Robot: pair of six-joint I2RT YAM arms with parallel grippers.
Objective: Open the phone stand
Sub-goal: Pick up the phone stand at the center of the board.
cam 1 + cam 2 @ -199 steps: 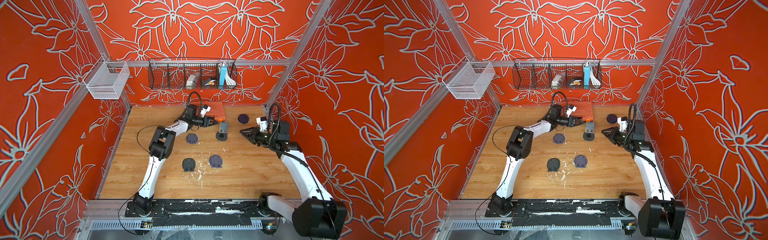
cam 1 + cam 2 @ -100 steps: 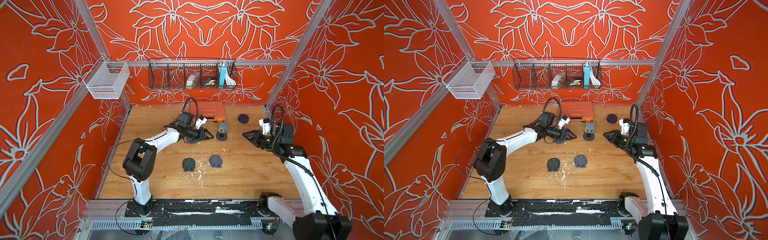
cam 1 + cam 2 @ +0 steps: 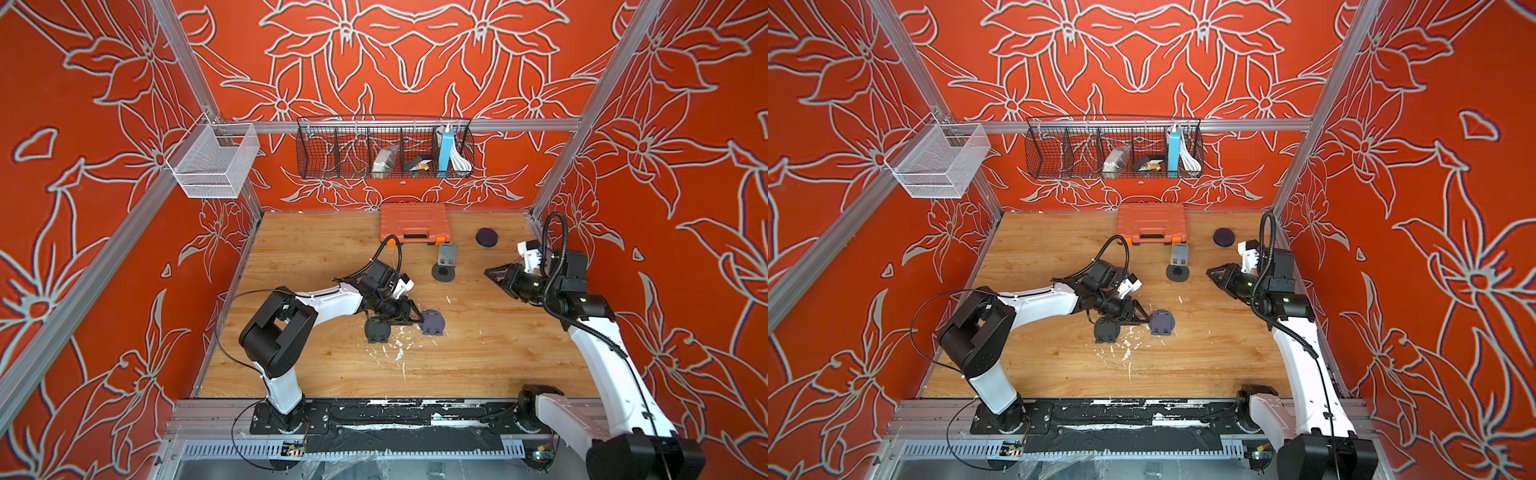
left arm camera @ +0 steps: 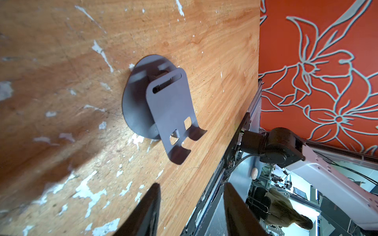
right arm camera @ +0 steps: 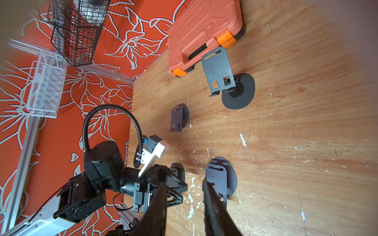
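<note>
At centre frame in a top view, left gripper: fingers parted, nothing held, tips just beside the purple phone stand. Its plate is seen folded low over its round base. Right gripper, centre right: parted, empty.

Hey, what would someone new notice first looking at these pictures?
The red walls with big pale flower outlines grab the eye first. Next comes the orange case at the back of the wooden table, and mid-table the left gripper, open, pointing at a purple phone stand.
</note>
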